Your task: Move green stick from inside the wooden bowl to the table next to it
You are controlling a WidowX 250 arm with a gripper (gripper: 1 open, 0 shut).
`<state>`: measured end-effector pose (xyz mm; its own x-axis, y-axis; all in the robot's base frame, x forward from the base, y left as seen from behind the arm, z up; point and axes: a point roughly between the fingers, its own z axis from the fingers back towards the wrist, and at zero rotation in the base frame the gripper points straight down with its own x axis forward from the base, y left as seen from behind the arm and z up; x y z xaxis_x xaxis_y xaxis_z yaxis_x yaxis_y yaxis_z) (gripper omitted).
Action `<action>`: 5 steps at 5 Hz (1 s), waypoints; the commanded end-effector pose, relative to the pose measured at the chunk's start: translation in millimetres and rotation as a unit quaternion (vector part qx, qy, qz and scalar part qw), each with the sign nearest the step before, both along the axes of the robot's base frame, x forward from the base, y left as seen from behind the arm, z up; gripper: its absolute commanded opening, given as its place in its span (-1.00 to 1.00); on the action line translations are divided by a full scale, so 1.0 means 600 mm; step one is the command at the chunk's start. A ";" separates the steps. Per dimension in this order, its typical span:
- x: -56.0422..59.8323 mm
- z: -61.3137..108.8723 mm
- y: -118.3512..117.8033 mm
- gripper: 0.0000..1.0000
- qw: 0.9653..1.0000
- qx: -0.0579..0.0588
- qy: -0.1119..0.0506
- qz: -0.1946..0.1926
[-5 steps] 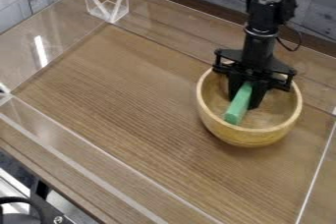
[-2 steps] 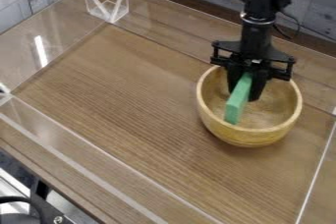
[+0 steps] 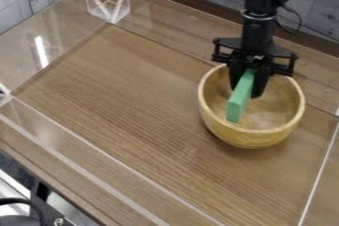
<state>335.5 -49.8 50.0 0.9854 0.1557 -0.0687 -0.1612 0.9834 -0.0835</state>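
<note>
**Claw holds the green stick above the wooden bowl**

A black claw [image 3: 252, 74] hangs pointing straight down from a dark arm that comes in from the top of the view. Its jaws are clenched on the upper end of the green stick [image 3: 241, 95], a small flat bright green block. The stick dangles at a slant from the grip, its top pinched between the jaws and its lower end leaning down and to the left. That lower end sits low over the pale inside of the wooden bowl [image 3: 252, 111]; from this angle I cannot tell whether it has cleared the bowl's floor or is touching it. Gripping the stick by one end looks sensible, since the claw need not reach deep past the thick rim.

The bowl is round and light tan, standing on the right side of the counter [image 3: 133, 101], near the far right corner. The counter is brown with darker grain, and the wide stretch to the left of the bowl looks like a natural spot to set the stick down. Low clear plastic walls [image 3: 54, 32] edge the counter, presumably to keep things from sliding off. By my judgement the stick must rise above the rim before it can travel sideways.
</note>
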 end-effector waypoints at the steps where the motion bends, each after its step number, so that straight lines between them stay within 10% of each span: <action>1: 0.023 0.053 0.004 -1.00 0.998 -0.008 -0.057 0.006; 5: 0.024 0.047 0.006 -1.00 0.998 -0.015 -0.064 0.011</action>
